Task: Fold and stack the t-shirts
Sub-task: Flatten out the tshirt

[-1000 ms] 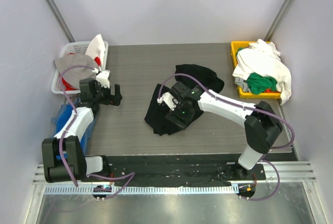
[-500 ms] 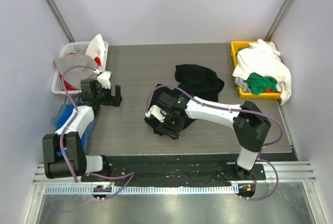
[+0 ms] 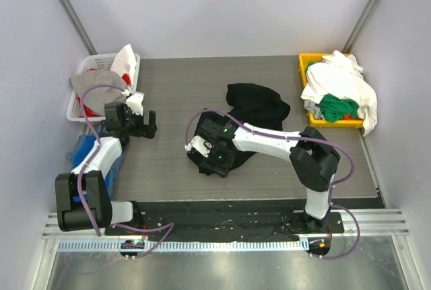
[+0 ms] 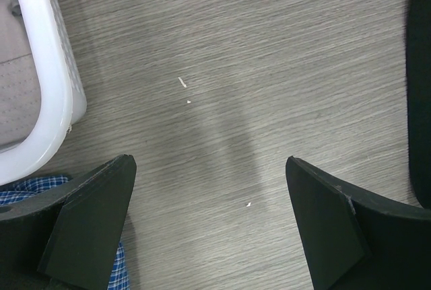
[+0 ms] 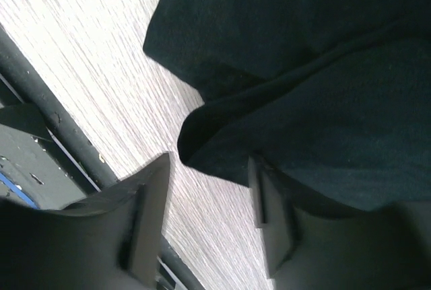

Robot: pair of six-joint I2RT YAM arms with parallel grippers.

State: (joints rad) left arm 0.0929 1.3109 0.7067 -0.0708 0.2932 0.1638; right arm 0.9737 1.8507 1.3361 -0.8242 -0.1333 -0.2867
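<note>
A large black t-shirt (image 3: 259, 105) lies crumpled in the middle of the table. My right gripper (image 3: 214, 159) is low at its near-left edge. In the right wrist view the jaws stand partly apart, with bare table between the fingers. A folded hem of the black t-shirt (image 5: 303, 68) lies just past the right gripper (image 5: 209, 169) and reaches under one fingertip (image 5: 269, 216). My left gripper (image 3: 149, 124) is open over bare table at the left; the left gripper (image 4: 210, 165) holds nothing. White t-shirts (image 3: 340, 78) and a green t-shirt (image 3: 339, 107) are heaped at the back right.
A yellow bin (image 3: 304, 61) holds the heap at the back right. A white basket (image 3: 84, 78) with clothes stands at the back left, and its rim (image 4: 47, 68) is close to the left fingers. A blue checked cloth (image 3: 84, 152) lies beside the left arm.
My right gripper has moved left and nearer, from over the black t-shirt to its near-left edge, and its jaws have narrowed. The left arm has barely moved.
</note>
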